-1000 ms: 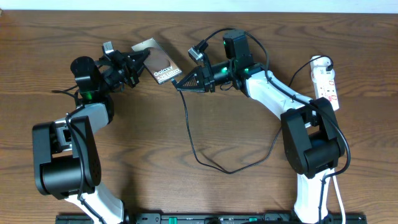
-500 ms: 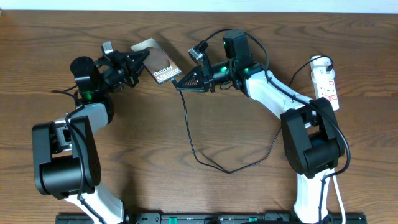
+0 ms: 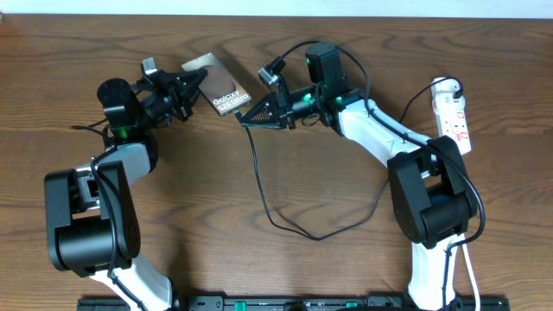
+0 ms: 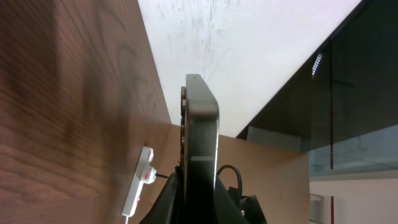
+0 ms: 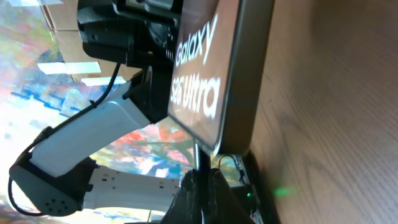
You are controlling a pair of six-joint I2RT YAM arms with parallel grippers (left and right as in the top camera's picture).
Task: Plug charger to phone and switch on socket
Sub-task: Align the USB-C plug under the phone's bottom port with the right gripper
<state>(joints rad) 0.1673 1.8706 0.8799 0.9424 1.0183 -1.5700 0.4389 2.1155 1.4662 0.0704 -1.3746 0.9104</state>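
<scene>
Holding the phone (image 3: 220, 89) tight in my left gripper (image 3: 196, 85) at the far side, I pinch the charger (image 3: 320, 238) by its plug in my right gripper (image 3: 245, 120), just by the phone's end, and next I think it needs a straight push in.

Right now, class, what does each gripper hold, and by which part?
The left gripper clamps the phone by one long side edge; the right gripper pinches the charger just behind its plug tip.

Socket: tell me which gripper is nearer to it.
Right. The right gripper is at the label end of the phone, well to the left of the socket; the left gripper is even farther, at the phone's other side.
</scene>
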